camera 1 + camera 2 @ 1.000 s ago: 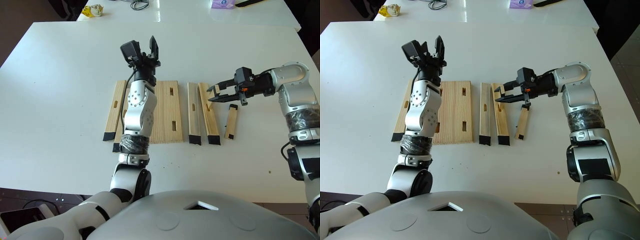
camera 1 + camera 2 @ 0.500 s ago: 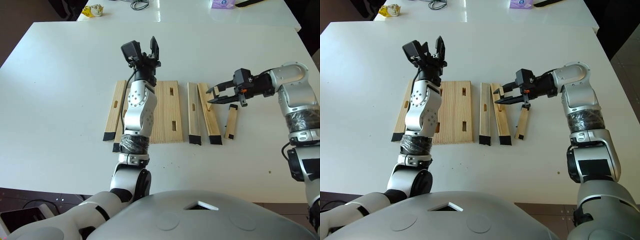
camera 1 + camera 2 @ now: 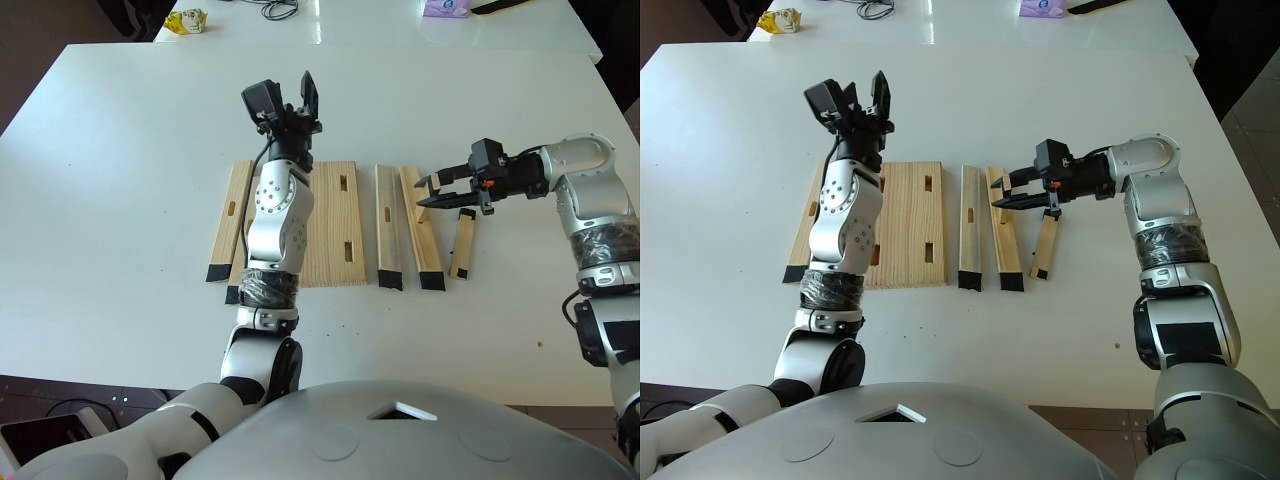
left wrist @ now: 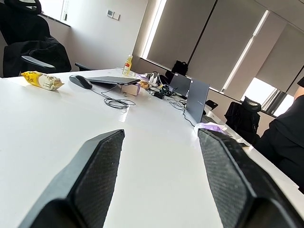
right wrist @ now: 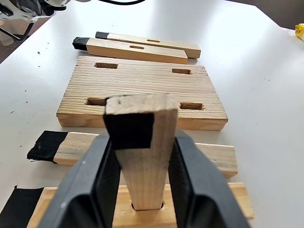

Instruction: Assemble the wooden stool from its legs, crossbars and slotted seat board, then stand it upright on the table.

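Left eye view, right pincer slightly lower, gripping crossbar, left pincer unmoved.

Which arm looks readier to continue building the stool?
Right. The right gripper is shut on a crossbar whose end sits in a slot of a leg; the left gripper is open, raised above the seat board.

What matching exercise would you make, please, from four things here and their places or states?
Things:
1. left gripper
2. gripped crossbar
3. seat board
4. loose crossbar

Places or states:
A. lying flat with legs on both sides
B. raised above the table, fingers open
C. lying flat to the right of all the legs
D. clamped in the right gripper, end in a slot

Pairs: 1-B, 2-D, 3-A, 4-C.
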You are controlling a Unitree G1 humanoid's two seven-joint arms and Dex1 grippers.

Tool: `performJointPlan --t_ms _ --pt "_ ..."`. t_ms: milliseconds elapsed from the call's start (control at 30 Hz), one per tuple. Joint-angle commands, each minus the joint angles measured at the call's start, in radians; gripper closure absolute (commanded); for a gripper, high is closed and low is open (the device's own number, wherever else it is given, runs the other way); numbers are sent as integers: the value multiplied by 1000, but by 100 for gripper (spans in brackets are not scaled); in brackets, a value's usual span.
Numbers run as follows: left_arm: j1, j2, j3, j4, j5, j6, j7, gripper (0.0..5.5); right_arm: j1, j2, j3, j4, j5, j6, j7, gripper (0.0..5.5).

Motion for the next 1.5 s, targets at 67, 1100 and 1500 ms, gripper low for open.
performJointPlan --t_ms 67,1100,1500 --pt "61 -36 -13 -29 -16 38 -15 262 20 0 -12 11 -4 12 -18 418" --pt "80 -11 -36 -98 -49 125 -63 262 72 41 40 97 -47 -14 -89 381" --pt "75 -21 -14 -62 -47 55 -52 262 21 19 -30 40 -6 102 -65 223"
